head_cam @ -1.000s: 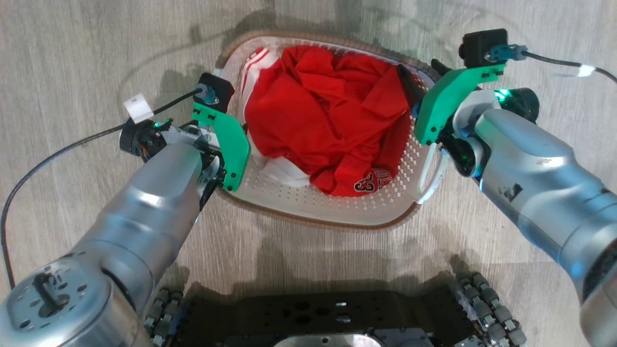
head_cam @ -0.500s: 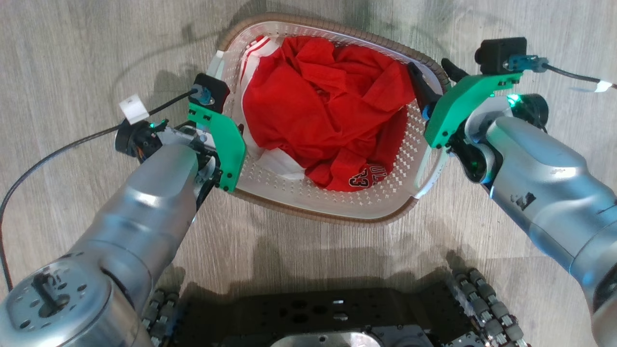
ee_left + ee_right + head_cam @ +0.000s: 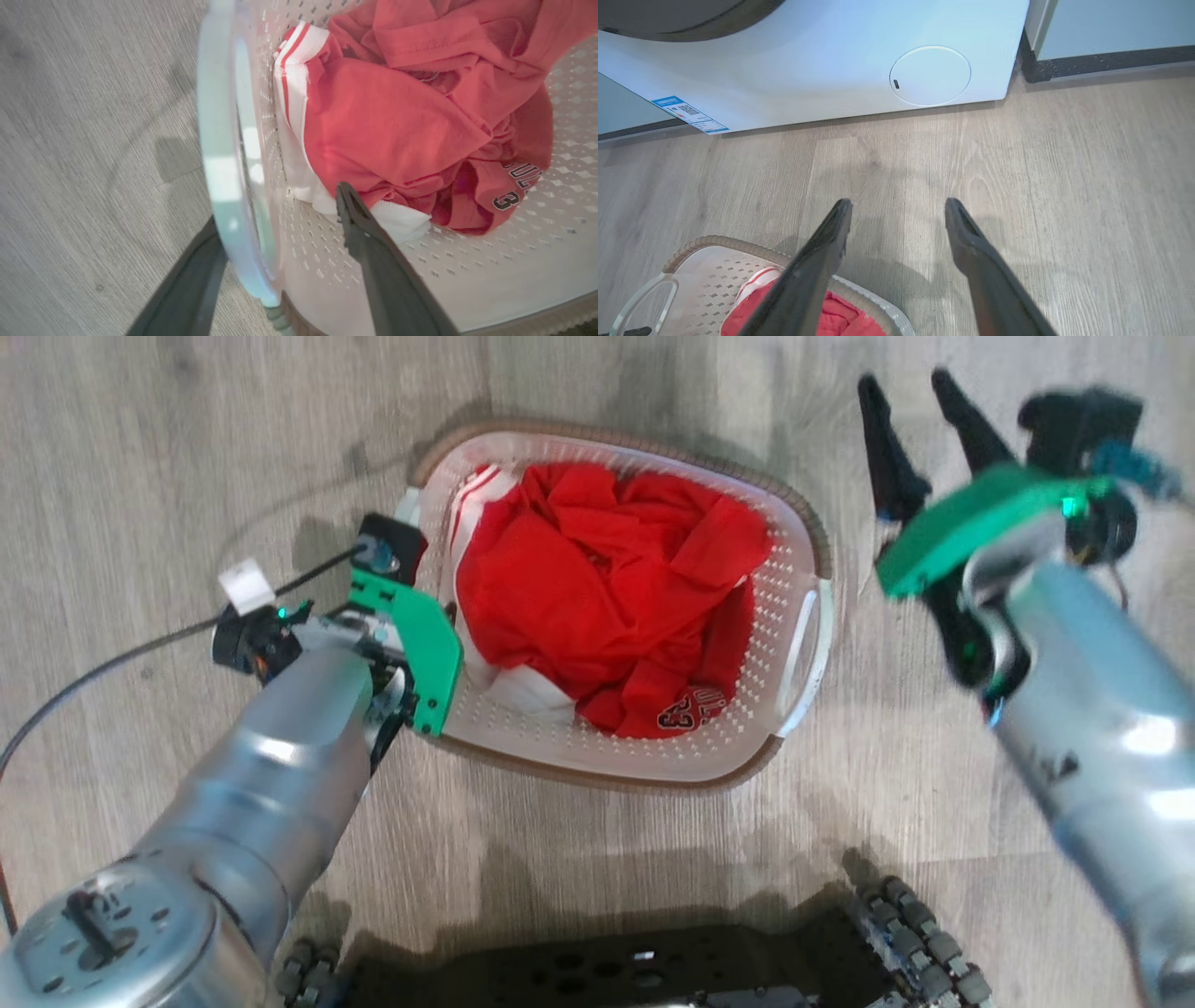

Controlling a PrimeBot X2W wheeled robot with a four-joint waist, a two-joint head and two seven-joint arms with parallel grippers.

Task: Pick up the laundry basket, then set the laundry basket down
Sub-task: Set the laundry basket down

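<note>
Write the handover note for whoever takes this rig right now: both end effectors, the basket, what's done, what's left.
Left end effector: open, fingers straddling the laundry basket's left handle, one outside, one inside.
Right end effector: open, over the floor, clear of the basket.
Basket: appears to rest on the floor in front of the robot, red clothes inside.
Done: set-down, apparently.
Left: draw the left end effector off the handle.

Red clothes (image 3: 607,588), wood floor (image 3: 187,448), white washer (image 3: 808,70)

One laundry basket (image 3: 653,756), one washer (image 3: 808,70) (two handles (image 3: 805,649))
</note>
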